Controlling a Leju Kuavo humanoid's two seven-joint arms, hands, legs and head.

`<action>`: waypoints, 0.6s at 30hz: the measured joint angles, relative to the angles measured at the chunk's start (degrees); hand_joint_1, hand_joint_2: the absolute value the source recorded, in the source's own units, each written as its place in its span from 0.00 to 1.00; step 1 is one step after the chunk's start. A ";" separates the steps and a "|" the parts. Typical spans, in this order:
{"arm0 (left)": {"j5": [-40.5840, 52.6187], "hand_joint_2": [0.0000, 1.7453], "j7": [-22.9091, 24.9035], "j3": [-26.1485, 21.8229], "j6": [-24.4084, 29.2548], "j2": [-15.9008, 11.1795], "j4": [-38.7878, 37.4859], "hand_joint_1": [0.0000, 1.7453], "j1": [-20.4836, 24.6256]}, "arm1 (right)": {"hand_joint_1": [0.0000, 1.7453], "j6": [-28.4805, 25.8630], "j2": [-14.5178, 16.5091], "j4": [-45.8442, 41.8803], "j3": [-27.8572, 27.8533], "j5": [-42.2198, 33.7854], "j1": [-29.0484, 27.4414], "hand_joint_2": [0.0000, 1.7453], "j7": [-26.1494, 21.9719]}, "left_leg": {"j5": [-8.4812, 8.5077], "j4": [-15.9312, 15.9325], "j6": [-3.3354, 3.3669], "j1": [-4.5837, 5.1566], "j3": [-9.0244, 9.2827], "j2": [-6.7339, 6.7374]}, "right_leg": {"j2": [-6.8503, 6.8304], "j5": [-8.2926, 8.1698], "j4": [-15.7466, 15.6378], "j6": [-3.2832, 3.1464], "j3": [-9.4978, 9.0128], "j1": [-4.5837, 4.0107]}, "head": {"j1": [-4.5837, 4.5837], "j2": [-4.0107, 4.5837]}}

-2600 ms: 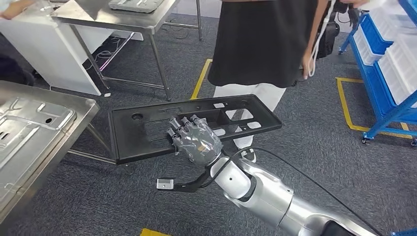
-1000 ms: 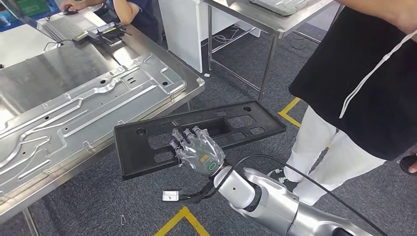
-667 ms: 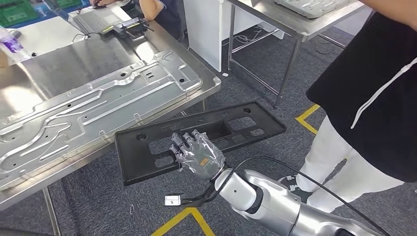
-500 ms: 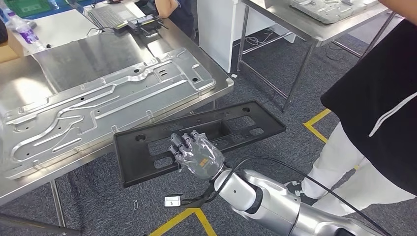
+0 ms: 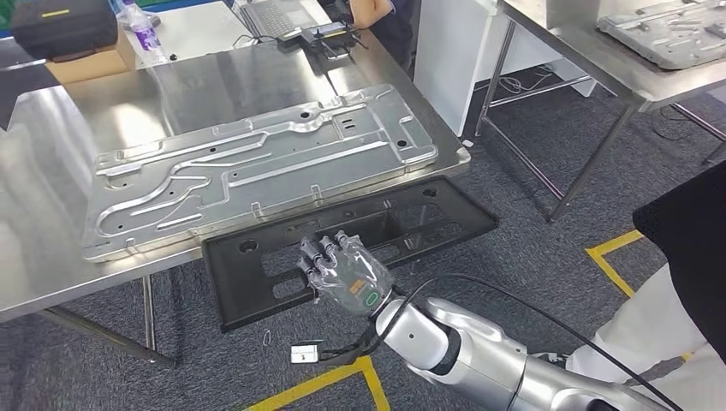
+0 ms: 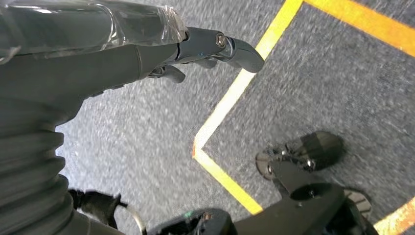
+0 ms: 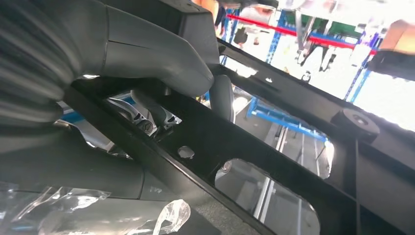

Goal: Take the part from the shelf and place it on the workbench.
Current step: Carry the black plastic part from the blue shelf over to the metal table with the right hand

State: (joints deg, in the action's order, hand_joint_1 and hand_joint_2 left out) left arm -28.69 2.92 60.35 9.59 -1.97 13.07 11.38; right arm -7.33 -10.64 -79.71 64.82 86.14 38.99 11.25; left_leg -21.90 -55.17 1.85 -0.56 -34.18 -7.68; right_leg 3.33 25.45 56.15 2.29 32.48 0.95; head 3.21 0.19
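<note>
Fingers of the right hand (image 5: pixel 342 272) grip the black part (image 5: pixel 257 282) at its near edge, holding it flat in the air just beside the workbench (image 5: pixel 51 257) edge. Left hand (image 6: pixel 122 54) hangs over the floor, fingers apart, holding nothing.

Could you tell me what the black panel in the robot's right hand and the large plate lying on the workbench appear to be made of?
The black panel, held by the right robot hand, looks like moulded plastic: matte, uniformly black, with clean cut-outs and raised edges. The large plate looks like stamped sheet metal, probably steel or aluminium: bare silver, softly reflective, with pressed ribs and punched holes. The workbench top appears to be brushed stainless steel, showing dull glare.
</note>
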 joint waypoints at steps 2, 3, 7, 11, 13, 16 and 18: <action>0.02 1.00 0.03 0.01 0.00 -0.04 0.00 0.00 -0.28 | 1.00 0.09 -0.01 -0.04 0.13 0.00 0.06 1.00 0.01 | -0.14 -0.29 -0.51 -0.10 -0.44 0.23 | -1.28 -0.21 -0.13 -0.62 0.01 -0.06 | 0.05 -0.01; 0.03 1.00 0.05 0.01 0.00 -0.04 0.00 0.00 -0.38 | 1.00 0.09 -0.01 -0.08 0.16 0.00 0.14 1.00 0.02 | -0.89 -1.48 -0.75 -0.04 -1.08 1.57 | -1.92 -0.29 -0.23 -1.02 -0.02 -0.05 | 0.15 0.00; 0.17 1.00 0.03 0.02 0.00 0.04 0.01 0.00 0.01 | 1.00 0.10 -0.22 -0.17 0.32 0.00 0.08 1.00 0.03 | -7.14 -15.40 -1.46 0.01 -7.72 6.79 | -4.65 -0.14 -0.32 -1.91 -0.09 -0.33 | 0.40 0.01; 0.20 1.00 0.02 0.02 0.01 0.09 0.01 0.00 0.06 | 1.00 0.12 -0.34 -0.21 0.49 0.00 -0.06 1.00 0.01 | -3.21 -9.55 -1.34 0.04 -4.57 8.58 | -7.39 0.26 -0.31 -1.92 -0.47 -0.48 | 0.43 0.01; 0.25 1.00 0.18 0.02 0.01 0.16 0.02 0.00 0.25 | 1.00 0.18 -0.39 -0.26 0.49 0.00 0.06 1.00 0.02 | -0.87 -2.19 -0.77 0.61 -0.82 10.80 | -8.48 0.59 -0.31 -1.50 -0.81 -0.77 | 0.40 0.00; 0.51 1.00 0.61 0.02 0.00 0.32 0.02 0.00 0.45 | 1.00 0.48 -0.44 -0.32 0.50 0.00 0.21 1.00 0.00 | -0.69 -0.09 -0.02 1.16 -0.10 10.30 | -10.16 1.00 -0.47 -0.72 -1.22 -0.96 | 0.33 0.00; 0.69 1.00 0.64 0.02 0.00 0.38 0.02 0.00 0.41 | 1.00 0.67 -0.45 -0.41 0.50 0.00 0.34 1.00 -0.01 | -0.49 0.26 0.46 0.92 0.25 8.86 | -10.34 1.74 -0.11 -0.14 -1.49 -0.86 | 0.30 0.00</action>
State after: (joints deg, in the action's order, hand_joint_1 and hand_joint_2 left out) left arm -28.00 3.56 60.37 9.60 -1.58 13.09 11.79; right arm -6.66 -11.09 -80.12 65.32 86.14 39.34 11.25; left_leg -22.38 -54.91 2.31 0.36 -33.93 1.18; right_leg -7.01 27.19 56.05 2.15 30.99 0.09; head 3.51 0.19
